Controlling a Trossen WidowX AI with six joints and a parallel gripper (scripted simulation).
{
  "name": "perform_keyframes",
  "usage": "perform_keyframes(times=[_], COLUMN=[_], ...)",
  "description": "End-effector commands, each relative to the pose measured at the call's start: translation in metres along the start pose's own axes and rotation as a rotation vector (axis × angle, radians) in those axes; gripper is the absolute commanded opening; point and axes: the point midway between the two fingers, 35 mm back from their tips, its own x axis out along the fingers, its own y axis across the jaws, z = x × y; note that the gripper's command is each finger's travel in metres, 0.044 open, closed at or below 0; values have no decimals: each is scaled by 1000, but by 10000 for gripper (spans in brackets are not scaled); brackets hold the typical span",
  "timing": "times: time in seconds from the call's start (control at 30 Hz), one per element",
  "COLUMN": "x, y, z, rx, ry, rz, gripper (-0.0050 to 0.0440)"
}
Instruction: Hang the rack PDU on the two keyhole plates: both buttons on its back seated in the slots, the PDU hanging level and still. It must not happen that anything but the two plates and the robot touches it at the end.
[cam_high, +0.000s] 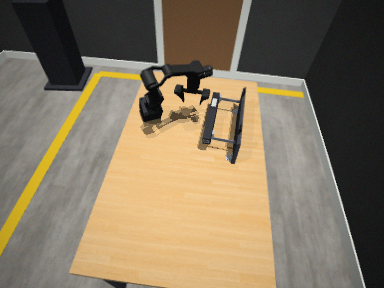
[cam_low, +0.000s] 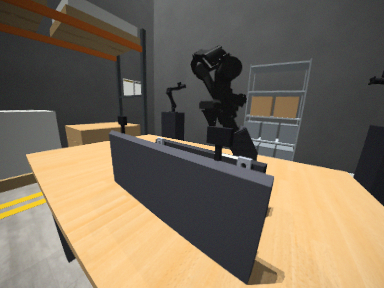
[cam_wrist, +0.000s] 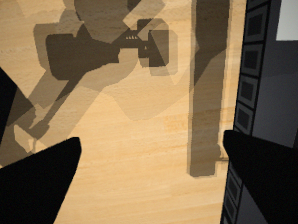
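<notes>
The gripper (cam_high: 191, 93) hung above the wooden surface (cam_high: 175, 210) with its jaws spread wide and nothing between them. The rack PDU (cam_high: 209, 120) stood just off to one side of the jaws, apart from them, its long body held above the surface beside the upright dark panel (cam_low: 190, 200). In the wrist view the PDU's outlet face (cam_wrist: 250, 75) ran along the edge past one fingertip (cam_wrist: 262, 180), with bare surface under the jaws.

The arm (cam_high: 165, 75) is folded, its tool (cam_high: 191, 93) wide open, pointing down.
</notes>
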Motion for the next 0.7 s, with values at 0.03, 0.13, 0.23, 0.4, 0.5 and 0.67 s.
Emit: perform_keyframes(times=[0.03, 0.13, 0.23, 0.4, 0.5, 0.67], x=[-17, -17, -17, -16, -16, -15], y=[-4, -4, -4, -3, -3, -2], z=[1, 1, 1, 0, 0, -1], rx=[10, 10, 10, 7, 8, 5], ry=[-6, -6, -6, -3, -4, 0], rz=[-8, -8, -8, -4, -5, -2], gripper=[440, 440, 440, 440, 440, 440])
